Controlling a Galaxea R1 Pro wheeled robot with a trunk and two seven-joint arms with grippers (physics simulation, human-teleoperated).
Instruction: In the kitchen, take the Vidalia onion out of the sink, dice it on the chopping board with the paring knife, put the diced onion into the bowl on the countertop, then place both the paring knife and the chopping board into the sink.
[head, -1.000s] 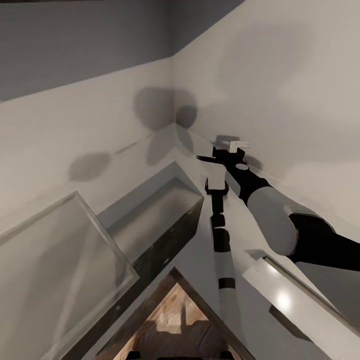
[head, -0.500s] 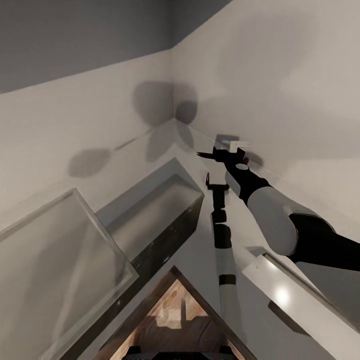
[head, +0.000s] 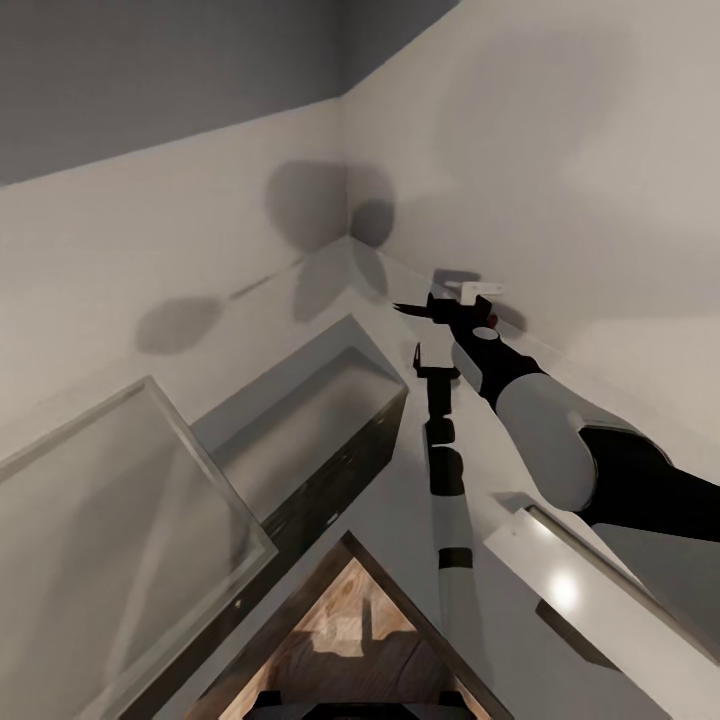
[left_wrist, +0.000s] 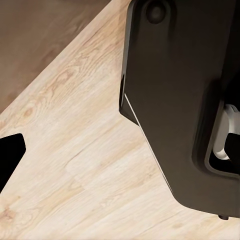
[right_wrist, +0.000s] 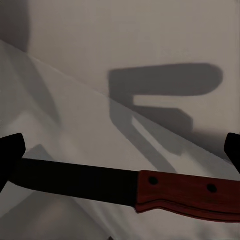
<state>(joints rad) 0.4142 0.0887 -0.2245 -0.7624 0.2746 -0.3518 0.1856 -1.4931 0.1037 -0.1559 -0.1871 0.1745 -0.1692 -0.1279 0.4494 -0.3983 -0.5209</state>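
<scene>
1. Knife (right_wrist: 125, 190): flat dark pointed blade, red-brown riveted handle, lying crosswise between the right gripper (head: 440, 310) fingers; gripper is wide open, not holding it, near the pale wall corner.
2. Grey glossy countertop (head: 400, 500) runs below the arms.
3. Left gripper (head: 432, 360): can't tell if parted or closed. Its wrist camera looks down on light wood-grain flooring (left_wrist: 75, 150).

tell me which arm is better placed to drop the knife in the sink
Right. Its tool is open over the paring knife, not yet gripping it, near the wall corner. The left tool's state isn't visible; its wrist view looks down at wood floor.
</scene>
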